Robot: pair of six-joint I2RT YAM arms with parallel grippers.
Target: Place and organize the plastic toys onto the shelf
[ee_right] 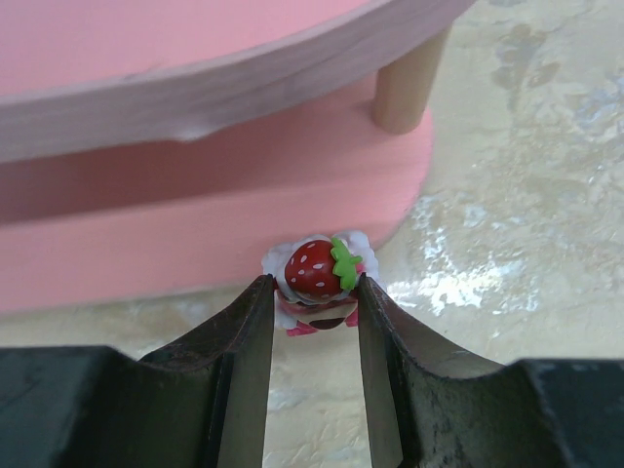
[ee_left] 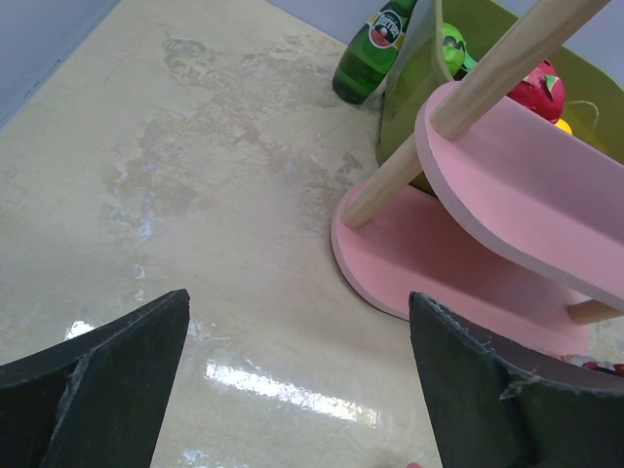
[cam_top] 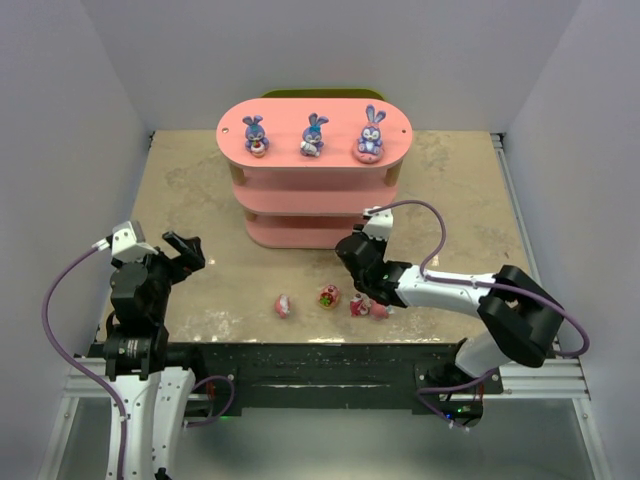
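Observation:
The pink three-tier shelf (cam_top: pixel 312 155) stands at the back middle. Three purple-blue bunnies (cam_top: pixel 314 135) stand in a row on its top board. My right gripper (cam_top: pixel 352 252) hovers just in front of the shelf's bottom board (ee_right: pixel 195 234). It (ee_right: pixel 312 288) is shut on a small white and pink figurine with a red strawberry on top (ee_right: pixel 319 271). Several small pink and red figurines (cam_top: pixel 329 296) lie on the table near the front edge. My left gripper (cam_top: pixel 185 250) is open and empty at the left, with the shelf's left end (ee_left: pixel 526 185) ahead of it (ee_left: pixel 298 297).
A yellow-green basket (ee_left: pixel 409 88) stands behind the shelf, with a green bottle (ee_left: pixel 375 49) by it and a red toy fruit (ee_left: pixel 536 88) in it. The table's black front edge (cam_top: pixel 320 355) runs just below the loose figurines. White walls close in the sides.

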